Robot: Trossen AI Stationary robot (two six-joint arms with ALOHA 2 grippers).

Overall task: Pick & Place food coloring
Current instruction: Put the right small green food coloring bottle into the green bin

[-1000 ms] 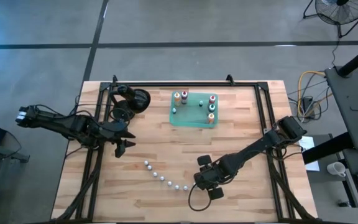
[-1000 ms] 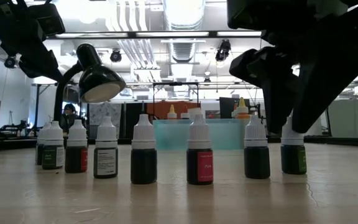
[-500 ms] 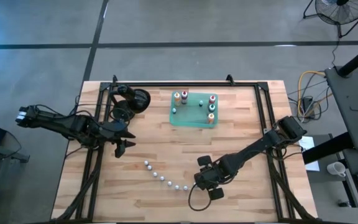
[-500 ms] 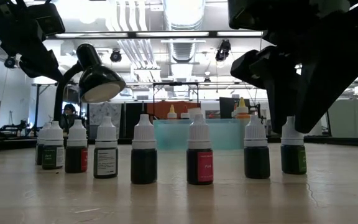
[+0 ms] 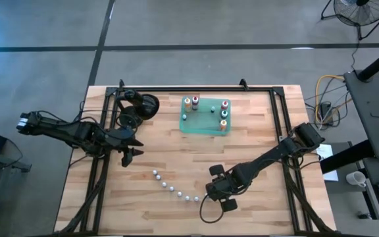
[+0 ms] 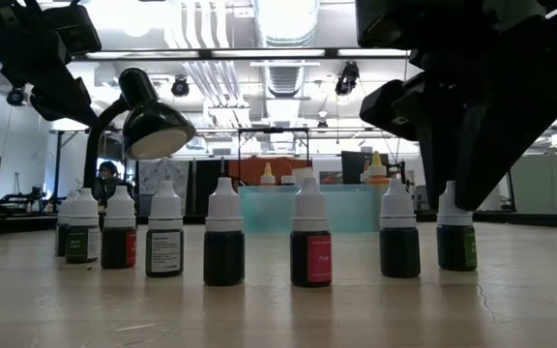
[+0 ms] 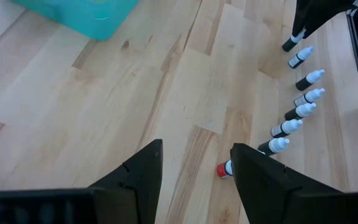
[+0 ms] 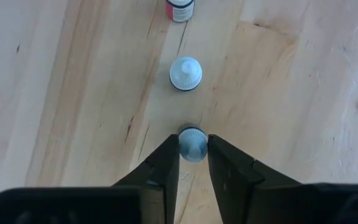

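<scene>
Your right gripper (image 8: 191, 163) has its jaws clamped on the white cap of the end food coloring bottle (image 8: 192, 144) in the row on the tabletop (image 5: 176, 164). Your left gripper (image 5: 131, 155) hovers left, jaws apart.

The right tool (image 8: 192, 163) closes in on the white cap of the end food coloring bottle (image 8: 192, 144), its fingers (image 8: 162, 168) now pinching it from both sides, narrower than a second ago.
</scene>
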